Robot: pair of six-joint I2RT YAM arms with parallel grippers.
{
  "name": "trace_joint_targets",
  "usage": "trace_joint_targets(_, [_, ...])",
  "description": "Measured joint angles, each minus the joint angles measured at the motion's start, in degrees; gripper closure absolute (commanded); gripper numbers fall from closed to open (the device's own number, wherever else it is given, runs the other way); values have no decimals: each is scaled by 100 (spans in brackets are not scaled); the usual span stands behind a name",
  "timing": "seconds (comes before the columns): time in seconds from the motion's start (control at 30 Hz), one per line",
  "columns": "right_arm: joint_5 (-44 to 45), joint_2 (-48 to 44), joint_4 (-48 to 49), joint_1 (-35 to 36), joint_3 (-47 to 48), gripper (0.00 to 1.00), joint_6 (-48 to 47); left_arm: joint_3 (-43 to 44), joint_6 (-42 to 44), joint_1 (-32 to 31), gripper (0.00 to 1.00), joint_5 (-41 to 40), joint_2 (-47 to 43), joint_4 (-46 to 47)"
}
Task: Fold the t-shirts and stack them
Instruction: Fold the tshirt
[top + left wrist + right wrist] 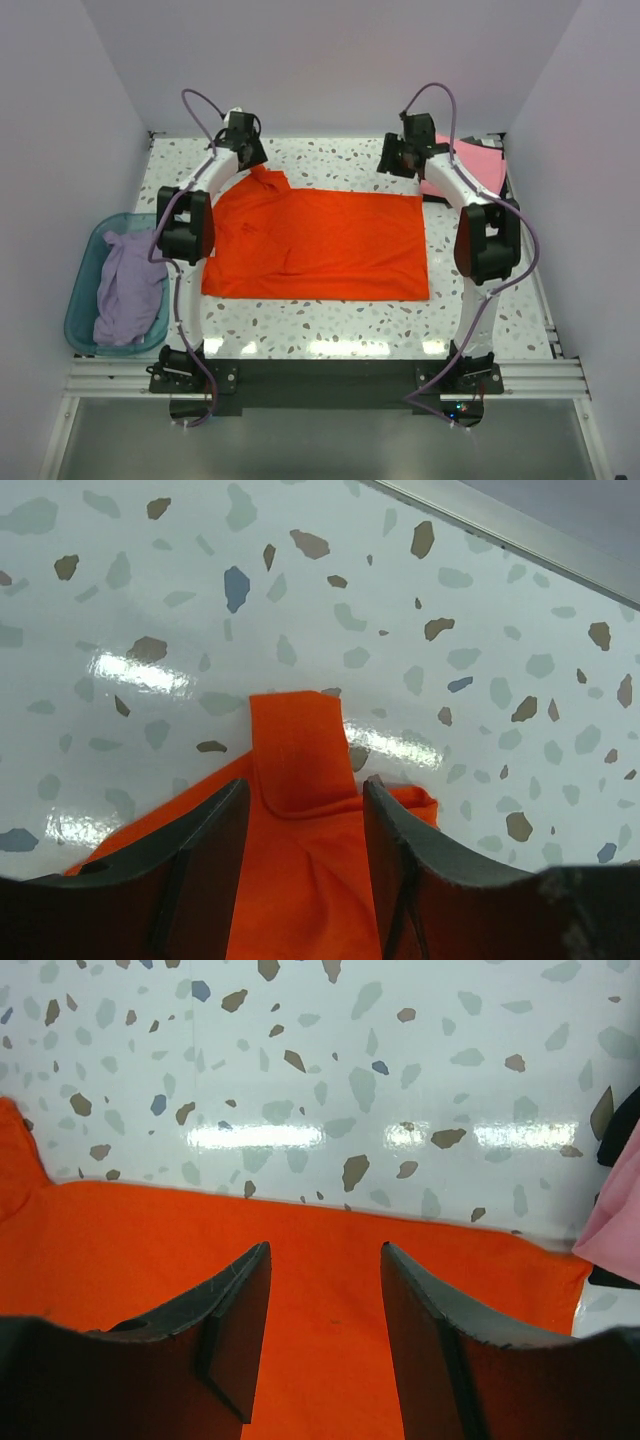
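Shirt position: the orange-red t-shirt (pixel 320 245) is laid flat at mid-tabletop (pixel 330 160), long axis running left to right. The left pincer (pixel 305 810) is parted astride the cloth flap projecting at the far-left corner. The right pincer (pixel 325 1260) is parted over the far edge toward the right. Nothing is grasped. Each far end is best served by its nearer arm. The pink t-shirt (pixel 478 160) is seen far right, and the lavender t-shirt (pixel 128 285) is seen in the basin (pixel 85 255) at left.

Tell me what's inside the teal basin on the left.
A crumpled lavender t-shirt fills most of the teal basin. Whatever lies beneath the cloth, including the basin's floor, is covered.
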Motion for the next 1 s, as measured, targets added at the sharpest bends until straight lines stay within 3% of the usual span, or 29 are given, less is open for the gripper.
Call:
trace_joint_targets(0.3, [157, 98, -37, -35, 11, 49, -87, -238, -1043, 0, 47, -503, 17, -299])
trace_joint_targets(0.67, [323, 111, -46, -44, -33, 49, -177, -358, -1908, 0, 49, -461, 20, -258])
trace_joint_targets(0.87, [332, 111, -44, -114, -234, 49, -212, -328, -2063, 0, 56, -304, 144, -85])
trace_joint_targets(1.0, [343, 109, -46, -205, -332, 49, -214, -297, -2140, 4, 66, -223, 310, -22])
